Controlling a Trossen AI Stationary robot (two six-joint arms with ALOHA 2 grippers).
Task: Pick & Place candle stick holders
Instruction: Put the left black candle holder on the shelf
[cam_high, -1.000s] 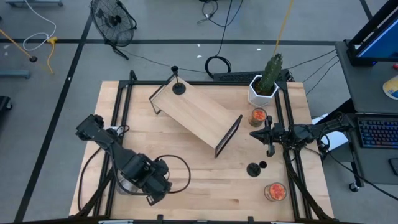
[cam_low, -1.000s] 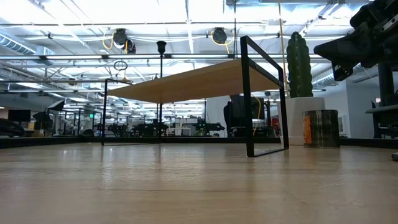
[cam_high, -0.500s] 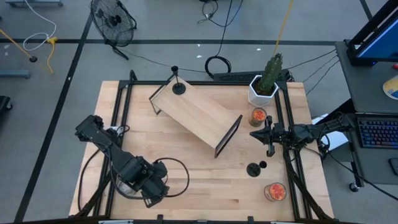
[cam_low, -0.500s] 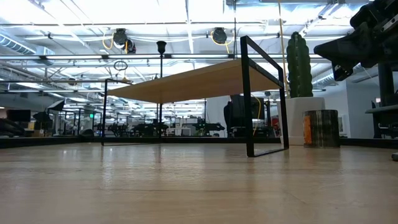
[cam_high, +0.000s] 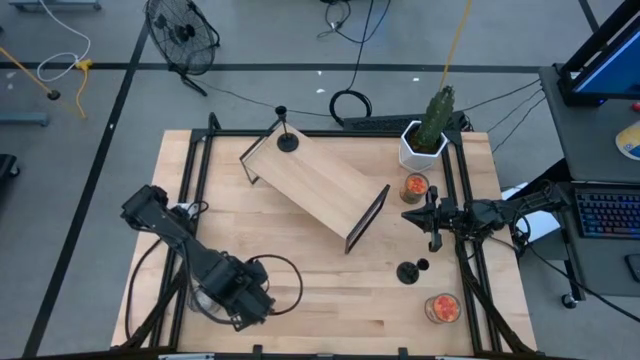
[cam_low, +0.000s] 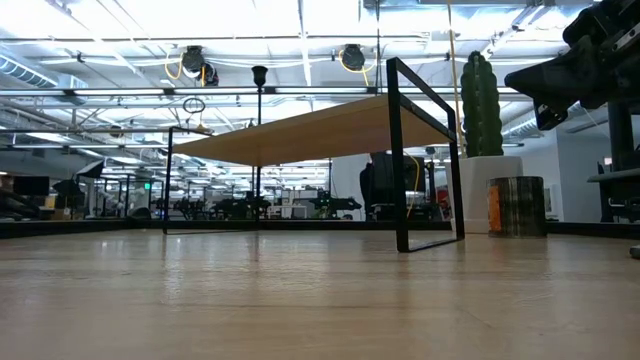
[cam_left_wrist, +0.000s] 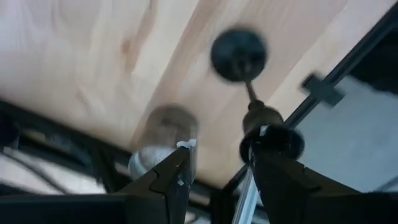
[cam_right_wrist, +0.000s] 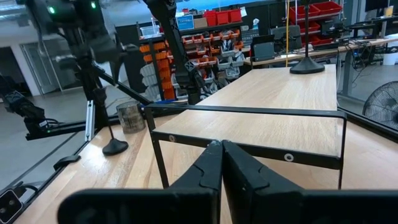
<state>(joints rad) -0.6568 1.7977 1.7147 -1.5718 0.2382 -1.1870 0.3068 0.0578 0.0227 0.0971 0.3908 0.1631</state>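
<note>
One black candle stick holder (cam_left_wrist: 239, 53) stands on its disc base near the table's near left corner. My left gripper (cam_left_wrist: 222, 152) hangs over it, pointing down and open, and the holder's cup (cam_left_wrist: 271, 140) is at the tip of one finger. In the high view the left gripper (cam_high: 248, 305) hides this holder. A second holder (cam_high: 287, 141) stands on the far end of the wooden shelf (cam_high: 315, 185). A third holder (cam_high: 408, 271) stands on the table at the near right. My right gripper (cam_high: 406, 215) waits shut and level at the right edge. My left gripper comes at the holder from above, fingers pointing down and apart. The cup (cam_left_wrist: 271, 140) shows right at the tip of one finger (cam_left_wrist: 273, 168). I cannot tell whether they touch. The holder stands upright on the table.
A clear glass jar (cam_left_wrist: 163, 134) stands close beside the left gripper. A potted cactus (cam_high: 428, 135) and two jars with orange contents (cam_high: 415, 187) (cam_high: 442, 307) line the right side. A black frame rail (cam_high: 195, 180) runs along the table's edges.
My left gripper has sunk a little toward the table over the near left holder. The right arm and the other holders have kept still.
</note>
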